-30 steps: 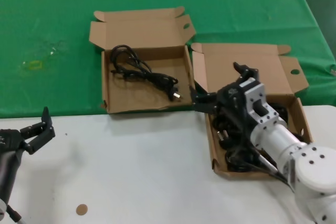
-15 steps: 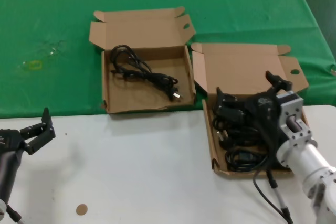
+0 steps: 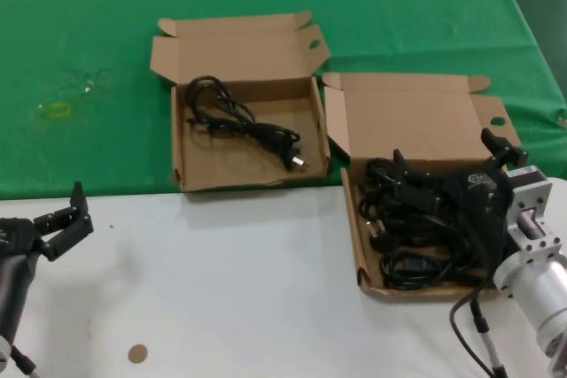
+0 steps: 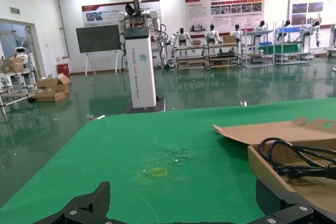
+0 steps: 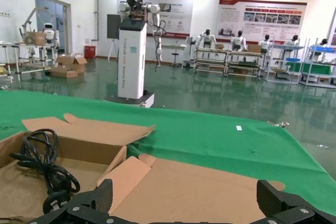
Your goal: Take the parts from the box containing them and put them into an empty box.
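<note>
While one cord [image 3: 241,123] already lies in the far box [image 3: 244,170], I read several left. Right gripper [image 3: 452,170] hovers spread over the pile [image 3: 403,219] in the near box [image 3: 354,236], holding nothing. Left gripper [image 3: 62,219] waits apart, empty.

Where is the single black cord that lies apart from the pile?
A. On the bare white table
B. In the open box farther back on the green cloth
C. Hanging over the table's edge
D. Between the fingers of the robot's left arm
B: one coiled cord lies alone inside the farther box on the green cloth, while the pile of cords fills the nearer box.
</note>
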Controlling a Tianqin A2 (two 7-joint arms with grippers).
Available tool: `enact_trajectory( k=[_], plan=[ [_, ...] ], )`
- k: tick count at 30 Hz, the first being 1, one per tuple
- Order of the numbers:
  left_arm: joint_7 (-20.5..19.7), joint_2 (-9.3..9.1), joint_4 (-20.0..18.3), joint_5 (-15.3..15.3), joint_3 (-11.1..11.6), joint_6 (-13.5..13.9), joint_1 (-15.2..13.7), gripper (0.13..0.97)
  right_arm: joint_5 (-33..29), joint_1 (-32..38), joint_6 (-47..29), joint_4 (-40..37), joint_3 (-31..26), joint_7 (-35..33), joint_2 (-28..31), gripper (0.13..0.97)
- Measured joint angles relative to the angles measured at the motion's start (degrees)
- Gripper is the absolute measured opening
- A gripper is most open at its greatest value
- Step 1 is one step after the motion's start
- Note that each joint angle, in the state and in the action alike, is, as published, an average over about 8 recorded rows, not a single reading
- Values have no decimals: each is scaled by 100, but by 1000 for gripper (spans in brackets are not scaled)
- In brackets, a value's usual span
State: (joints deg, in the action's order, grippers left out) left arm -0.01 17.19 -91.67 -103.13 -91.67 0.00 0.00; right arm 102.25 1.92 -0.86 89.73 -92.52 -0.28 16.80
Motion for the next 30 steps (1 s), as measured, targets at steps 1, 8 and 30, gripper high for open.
enact_trajectory(
  k=[1,8,30],
  plan=[
    [0,0,0,0,0,0,0,966,1,-1,1,1,1,0,0,966],
    [0,0,0,0,0,0,0,966,1,-3,1,3,1,0,1,966],
    [0,0,0,0,0,0,0,966,1,-3,1,3,1,0,1,966]
  ],
)
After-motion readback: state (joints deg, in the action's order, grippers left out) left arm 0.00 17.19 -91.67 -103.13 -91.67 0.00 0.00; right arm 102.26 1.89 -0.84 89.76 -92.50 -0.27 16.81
